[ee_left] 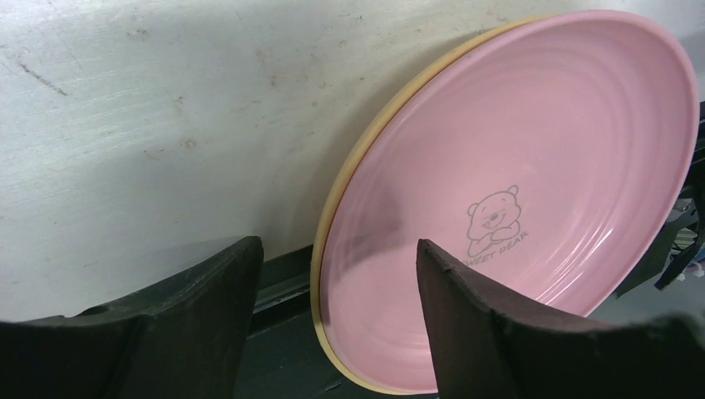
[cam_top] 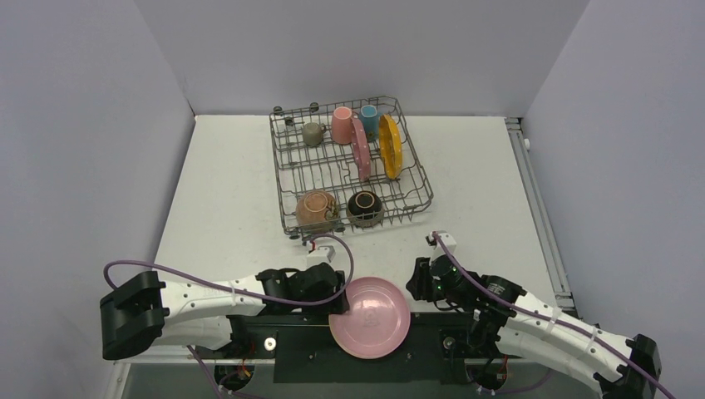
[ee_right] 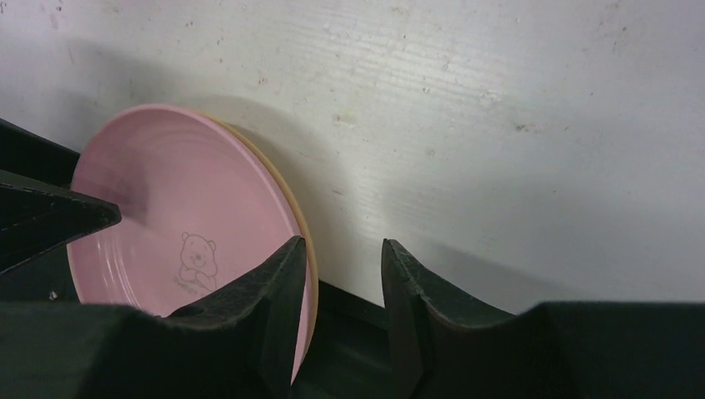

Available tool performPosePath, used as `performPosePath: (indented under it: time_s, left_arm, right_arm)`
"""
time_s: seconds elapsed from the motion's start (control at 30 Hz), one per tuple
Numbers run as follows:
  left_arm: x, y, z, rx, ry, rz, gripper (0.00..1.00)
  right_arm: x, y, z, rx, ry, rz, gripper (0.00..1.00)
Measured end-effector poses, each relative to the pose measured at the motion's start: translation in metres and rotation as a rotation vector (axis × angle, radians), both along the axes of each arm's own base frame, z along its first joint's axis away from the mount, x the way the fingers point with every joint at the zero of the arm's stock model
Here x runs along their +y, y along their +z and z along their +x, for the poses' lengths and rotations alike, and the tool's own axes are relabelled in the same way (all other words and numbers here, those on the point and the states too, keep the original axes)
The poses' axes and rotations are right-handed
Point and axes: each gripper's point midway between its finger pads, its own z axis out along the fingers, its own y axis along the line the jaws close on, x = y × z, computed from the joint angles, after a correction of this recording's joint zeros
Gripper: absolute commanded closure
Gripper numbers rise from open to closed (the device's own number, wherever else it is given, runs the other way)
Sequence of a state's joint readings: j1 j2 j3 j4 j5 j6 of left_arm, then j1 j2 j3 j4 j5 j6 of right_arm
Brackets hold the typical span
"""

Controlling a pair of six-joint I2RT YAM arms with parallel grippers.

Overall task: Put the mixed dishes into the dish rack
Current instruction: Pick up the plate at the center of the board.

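Pink plate [cam_top: 370,317] pokes over the table's 6 o'clock edge, rack [cam_top: 320,170] off at its 12, left gripper [ee_left: 332,249] open astride the 9 o'clock rim, right gripper [ee_right: 342,245] part-open and empty at 3, so I'd bite deep past the lip before lifting.

plates [cam_top: 370,317] [cam_top: 361,150] [cam_top: 390,146] 3 | bowls [cam_top: 315,208] [cam_top: 365,208] 2 | cups [cam_top: 313,133] [cam_top: 342,125] [cam_top: 368,119] 3 | dish rack [cam_top: 320,170] 1

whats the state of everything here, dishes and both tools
left tool, open around loose pink plate's rim
right tool, open, empty
loose pink plate, face up, outside dish rack
racked pink plate, on edge
orange-yellow plate, on edge in rack
terracotta bowl, racked
dark brown bowl, racked
pink cup, racked
blue cup, racked
grey-green cup, racked
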State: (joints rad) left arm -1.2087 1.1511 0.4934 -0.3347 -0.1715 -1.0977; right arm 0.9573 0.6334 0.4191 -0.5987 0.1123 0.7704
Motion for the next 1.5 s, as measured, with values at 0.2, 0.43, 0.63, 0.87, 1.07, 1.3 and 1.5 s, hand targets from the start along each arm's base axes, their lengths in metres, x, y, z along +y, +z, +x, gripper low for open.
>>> performPosePath:
  time_s: [0.2,0.43,0.63,0.87,1.07,1.3,1.5]
  left_arm:
    - [-0.002,-0.001,0.0,0.001,0.005,-0.01,0.39]
    - [-0.003,-0.001,0.0,0.0,0.006,-0.015,0.39]
    - [-0.003,-0.001,0.001,-0.002,0.007,-0.022,0.39]
    - [-0.002,0.0,0.0,-0.005,0.007,-0.026,0.35]
    - [0.002,0.002,0.001,-0.015,0.012,-0.022,0.17]
    - [0.015,0.016,0.006,-0.057,0.027,0.009,0.09]
    - [0.007,0.054,0.012,-0.11,0.021,-0.071,0.09]
  right_arm:
    - [0.005,-0.02,-0.012,0.062,0.02,0.012,0.7]
    - [0.021,-0.024,-0.019,0.085,0.067,0.021,0.72]
    - [0.027,-0.031,-0.027,0.098,0.105,-0.002,0.81]
    - [0.023,-0.037,-0.028,0.095,0.104,-0.065,1.0]
    - [0.02,-0.021,-0.022,0.043,0.085,-0.101,1.0]
    - [0.023,0.013,-0.013,-0.033,0.069,-0.091,1.0]
    - [0.024,0.034,-0.009,-0.072,0.06,-0.071,1.0]
